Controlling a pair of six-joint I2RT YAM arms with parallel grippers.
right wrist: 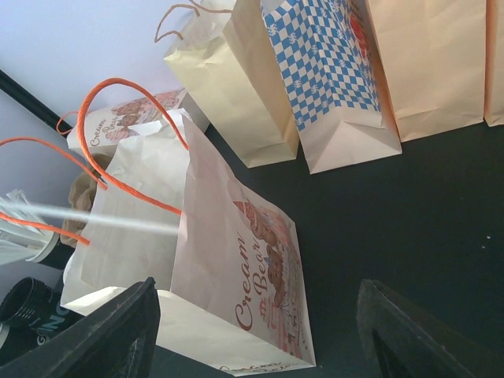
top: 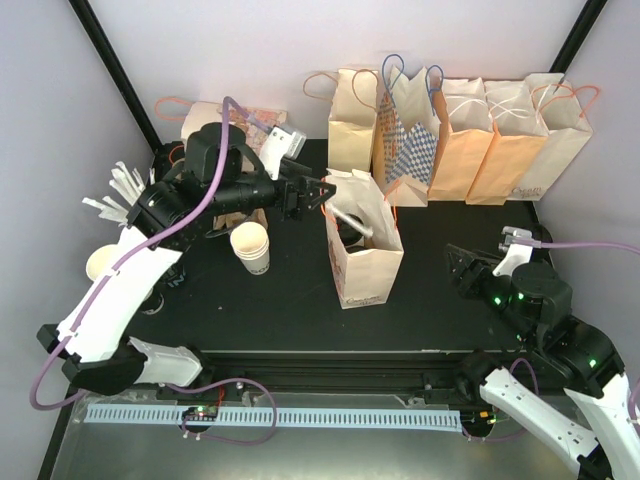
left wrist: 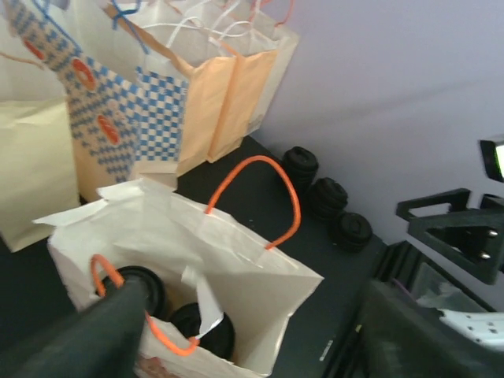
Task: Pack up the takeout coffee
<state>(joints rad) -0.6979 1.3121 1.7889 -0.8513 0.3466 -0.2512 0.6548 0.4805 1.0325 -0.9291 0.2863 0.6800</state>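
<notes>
Two takeout coffees with black lids [left wrist: 143, 285] [left wrist: 206, 331] stand inside the open white "Cream Bear" bag [top: 362, 250] with orange handles, mid-table. My left gripper [top: 312, 195] hovers just left of the bag's mouth, open and empty; one dark finger [left wrist: 83, 337] shows over the bag's near rim. My right gripper [top: 468, 270] is to the right of the bag, open and empty, facing its printed side [right wrist: 252, 260]. In the right wrist view its fingers [right wrist: 118, 339] stand wide apart.
A row of paper bags [top: 470, 140] stands along the back edge. A lidless white cup [top: 251, 247] stands left of the open bag, another [top: 103, 263] at the far left beside white sticks [top: 118, 190]. Three stacks of black lids [left wrist: 327, 197] lie by the wall.
</notes>
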